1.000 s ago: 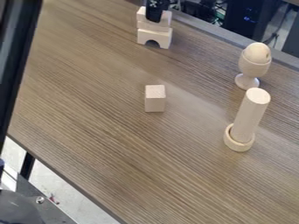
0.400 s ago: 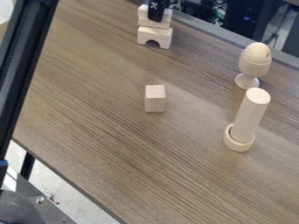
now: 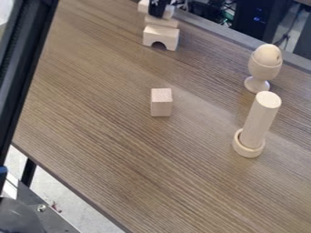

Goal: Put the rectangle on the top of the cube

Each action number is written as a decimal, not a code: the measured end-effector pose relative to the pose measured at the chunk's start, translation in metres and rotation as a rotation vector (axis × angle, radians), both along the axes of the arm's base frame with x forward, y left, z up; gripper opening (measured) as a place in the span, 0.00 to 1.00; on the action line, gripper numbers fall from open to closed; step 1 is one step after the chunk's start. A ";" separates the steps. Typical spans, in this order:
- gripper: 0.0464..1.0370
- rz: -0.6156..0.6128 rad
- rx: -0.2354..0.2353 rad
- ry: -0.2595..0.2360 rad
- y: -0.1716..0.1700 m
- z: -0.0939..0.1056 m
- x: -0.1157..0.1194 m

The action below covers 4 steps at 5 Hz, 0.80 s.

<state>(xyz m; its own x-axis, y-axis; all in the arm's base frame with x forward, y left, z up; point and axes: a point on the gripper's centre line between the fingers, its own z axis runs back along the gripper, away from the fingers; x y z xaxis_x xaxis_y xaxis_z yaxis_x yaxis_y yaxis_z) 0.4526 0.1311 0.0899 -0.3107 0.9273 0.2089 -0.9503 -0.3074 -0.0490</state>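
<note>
"So, where's the claw (image 3: 159,10)?"

"Up at the top of the picture, a bit left of the middle. It's clamped on the rectangle (image 3: 144,6), and that pale wood sticks out on both sides of the black claw."

"What's down under it?"

"Another pale block (image 3: 164,22), sitting on a block with a round bite (image 3: 161,34) out of its bottom. I can't tell if the rectangle touches the block below."

"And the cube (image 3: 161,107)?"

"Close to the middle of the picture, on the brown table (image 3: 109,150)."

"What's on the right side?"

"A wooden egg (image 3: 268,54) in a cup (image 3: 262,70), upper right. Near it, a round stick (image 3: 260,120) has its foot in a ring (image 3: 248,152)."
</note>
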 end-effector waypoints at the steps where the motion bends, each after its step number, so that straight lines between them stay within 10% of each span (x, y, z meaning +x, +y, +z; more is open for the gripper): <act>1: 0.52 -0.016 0.005 -0.039 -0.019 0.027 -0.009; 4: 0.52 -0.131 0.048 -0.066 -0.073 0.048 -0.046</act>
<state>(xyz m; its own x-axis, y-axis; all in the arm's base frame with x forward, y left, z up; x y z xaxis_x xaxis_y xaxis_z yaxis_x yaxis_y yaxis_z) 0.4070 0.0583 0.1383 -0.2024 0.9502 0.2369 -0.9763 -0.1769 -0.1248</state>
